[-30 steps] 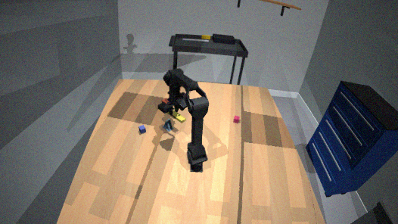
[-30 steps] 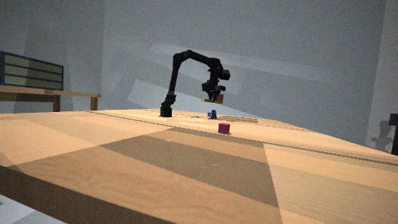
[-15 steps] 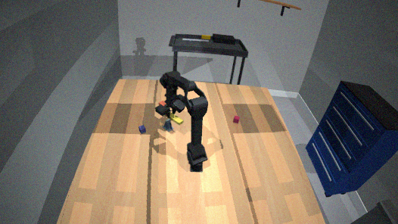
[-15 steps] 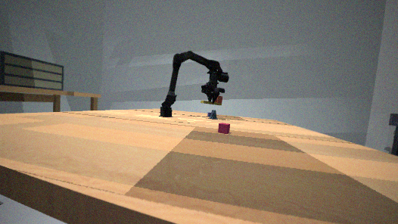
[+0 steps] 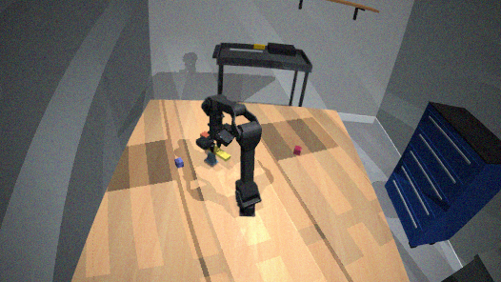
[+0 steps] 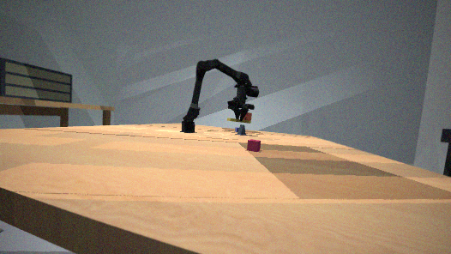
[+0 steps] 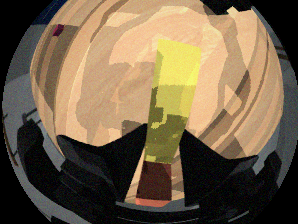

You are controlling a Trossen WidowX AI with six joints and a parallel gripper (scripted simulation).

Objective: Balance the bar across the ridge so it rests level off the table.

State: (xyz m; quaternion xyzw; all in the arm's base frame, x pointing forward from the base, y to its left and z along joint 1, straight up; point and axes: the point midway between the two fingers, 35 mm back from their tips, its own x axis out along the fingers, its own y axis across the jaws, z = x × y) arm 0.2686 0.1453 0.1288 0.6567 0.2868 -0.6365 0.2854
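Observation:
The yellow bar [image 5: 223, 154] [image 6: 232, 120] [image 7: 176, 90] is off the table and looks nearly level in the exterior view. An orange-red block [image 5: 205, 134] [image 6: 248, 117] [image 7: 156, 182] sits at one end of it. My gripper [image 6: 241, 119] [image 7: 164, 129] is shut on the bar, with the long yellow part reaching out from the fingers. The blue-grey ridge [image 5: 210, 160] [image 6: 242, 130] stands on the table just below the bar, with a small gap between them in the exterior view. The ridge cannot be made out in the wrist view.
A small blue cube [image 5: 179, 163] [image 6: 237, 130] lies near the ridge, to its left in the top view. A magenta cube [image 5: 297, 151] [image 6: 254, 145] [image 7: 58, 30] lies farther off on the other side. A blue drawer cabinet [image 5: 443, 176] stands beyond the table's right edge.

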